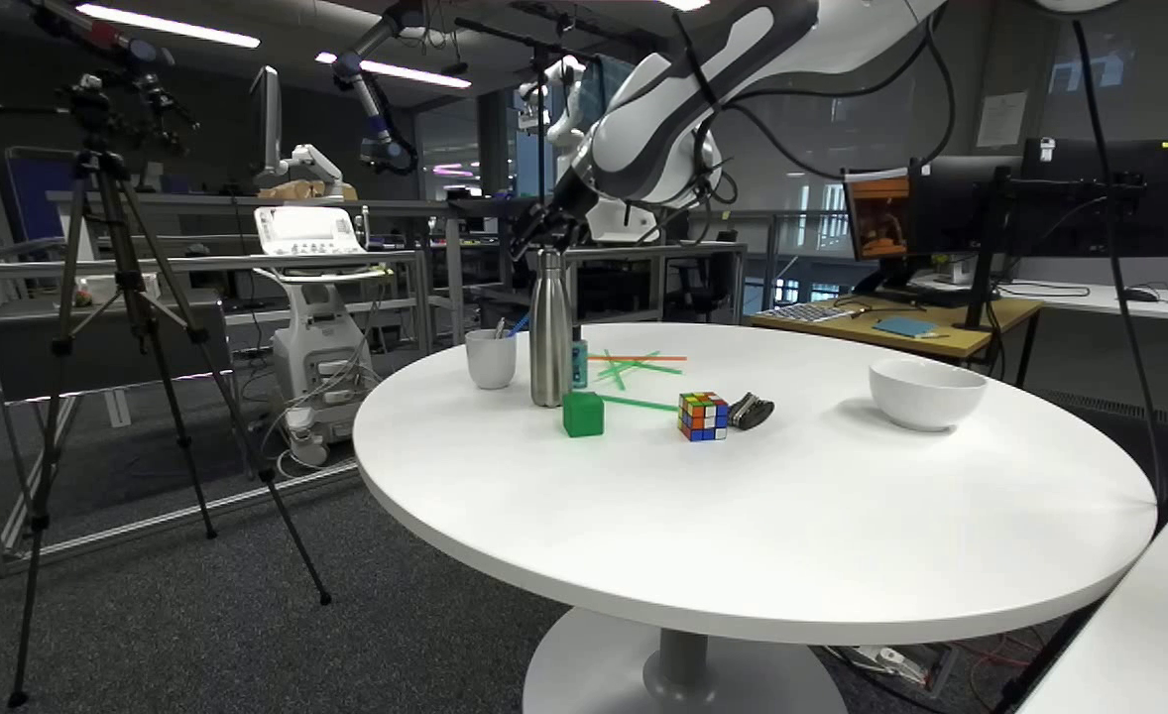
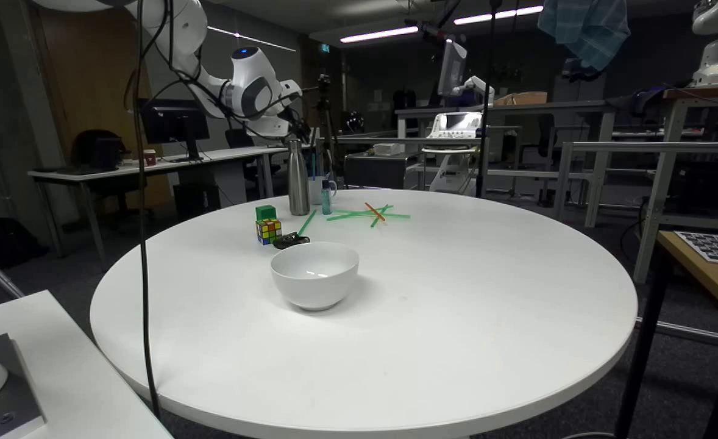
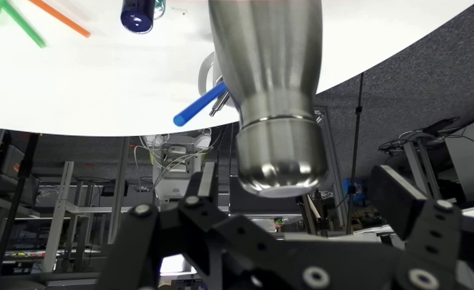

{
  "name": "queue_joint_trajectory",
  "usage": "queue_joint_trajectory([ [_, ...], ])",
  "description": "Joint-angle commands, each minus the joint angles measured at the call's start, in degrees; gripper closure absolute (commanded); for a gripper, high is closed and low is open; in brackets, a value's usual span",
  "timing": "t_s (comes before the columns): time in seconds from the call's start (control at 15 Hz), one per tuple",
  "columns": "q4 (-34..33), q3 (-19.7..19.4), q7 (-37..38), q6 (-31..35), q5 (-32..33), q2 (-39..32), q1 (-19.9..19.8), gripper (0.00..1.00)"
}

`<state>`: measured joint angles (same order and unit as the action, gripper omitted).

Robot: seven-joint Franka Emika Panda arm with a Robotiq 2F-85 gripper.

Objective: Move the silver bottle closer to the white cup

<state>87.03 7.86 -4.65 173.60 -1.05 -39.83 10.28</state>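
Observation:
The silver bottle [image 1: 550, 332] stands upright on the round white table, and it also shows in an exterior view [image 2: 298, 183]. The white cup [image 1: 491, 361] stands close beside it, holding a blue straw and a pen. The cup [image 2: 316, 190] is partly behind the bottle in an exterior view. In the wrist view the bottle [image 3: 273, 68] hangs upside down in the picture and hides most of the cup [image 3: 203, 76]. My gripper [image 3: 301, 181] is open, its fingers on either side of the bottle's cap with gaps at both. The gripper [image 1: 536, 234] is at the bottle's top.
A small teal bottle [image 1: 580, 363] stands right beside the silver bottle. A green cube [image 1: 583, 415], a Rubik's cube [image 1: 703, 416], a dark object [image 1: 751, 411] and several straws [image 2: 368, 214] lie nearby. A white bowl [image 2: 314, 275] stands farther off.

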Motion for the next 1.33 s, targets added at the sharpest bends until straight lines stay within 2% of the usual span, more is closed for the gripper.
queue_joint_trajectory([
  [0.0,-0.99,-0.7,1.53,-0.14,0.93,0.99,0.42,0.0],
  [0.93,-0.74,-4.13,1.84,4.1,3.02,4.76,2.08,0.0],
  [1.27,-1.57,-2.75,0.96,3.54,2.82,3.53,0.96,0.0],
])
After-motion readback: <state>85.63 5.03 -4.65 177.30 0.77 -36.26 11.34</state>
